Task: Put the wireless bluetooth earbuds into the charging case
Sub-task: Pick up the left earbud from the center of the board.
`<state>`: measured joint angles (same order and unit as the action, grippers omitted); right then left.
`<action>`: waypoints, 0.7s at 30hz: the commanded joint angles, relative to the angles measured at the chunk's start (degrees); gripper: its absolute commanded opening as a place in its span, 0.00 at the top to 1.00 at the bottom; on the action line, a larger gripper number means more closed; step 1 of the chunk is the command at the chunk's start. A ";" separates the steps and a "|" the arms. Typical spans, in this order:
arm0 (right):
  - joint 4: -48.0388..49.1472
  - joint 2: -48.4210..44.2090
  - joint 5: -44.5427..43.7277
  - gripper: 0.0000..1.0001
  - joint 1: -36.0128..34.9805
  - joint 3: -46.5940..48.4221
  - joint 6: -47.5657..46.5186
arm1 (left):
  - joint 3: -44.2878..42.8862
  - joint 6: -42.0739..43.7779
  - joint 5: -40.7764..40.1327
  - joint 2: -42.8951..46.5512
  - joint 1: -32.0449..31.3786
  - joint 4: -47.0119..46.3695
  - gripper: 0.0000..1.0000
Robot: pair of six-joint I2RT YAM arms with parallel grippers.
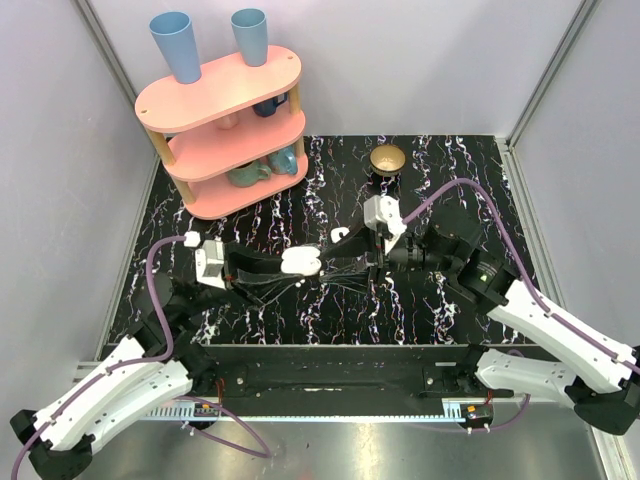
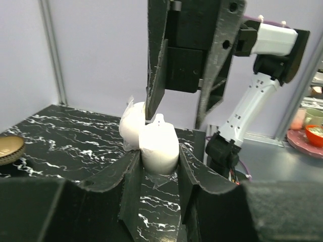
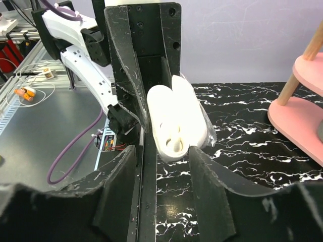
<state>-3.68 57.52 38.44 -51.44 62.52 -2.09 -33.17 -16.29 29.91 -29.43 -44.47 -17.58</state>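
Observation:
The white charging case (image 1: 300, 262) is held open in my left gripper (image 1: 297, 266), just above the black marbled table. In the left wrist view my left gripper (image 2: 159, 157) clamps the case body (image 2: 160, 143), with the lid (image 2: 131, 123) tipped to the left. In the right wrist view the open case (image 3: 176, 121) faces me, and one earbud (image 3: 175, 143) appears to sit in a slot. A second white earbud (image 1: 341, 235) lies on the table behind the case. My right gripper (image 1: 372, 262) is open and empty, its tips right at the case (image 3: 162, 152).
A gold bowl (image 1: 388, 158) stands at the back centre and also shows in the left wrist view (image 2: 10, 148). A pink three-tier shelf (image 1: 225, 130) with mugs and two blue cups (image 1: 178, 45) stands at the back left.

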 commanded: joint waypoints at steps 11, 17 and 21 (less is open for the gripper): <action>10.89 -8.56 -17.03 0.30 -0.33 -5.65 5.33 | -0.41 6.09 -13.80 4.99 -0.09 8.34 1.00; 5.63 -10.06 -46.35 0.21 -0.33 -8.47 15.88 | -0.14 8.73 -21.63 10.35 -0.09 12.30 1.00; 0.70 -4.97 -51.10 0.22 1.42 -9.17 22.37 | -1.01 10.14 -24.90 12.82 -0.09 15.38 1.00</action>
<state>1.43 48.42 0.56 -51.48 54.61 12.16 -33.17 -8.80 11.55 -18.50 -44.51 -4.60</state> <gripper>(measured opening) 0.786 0.340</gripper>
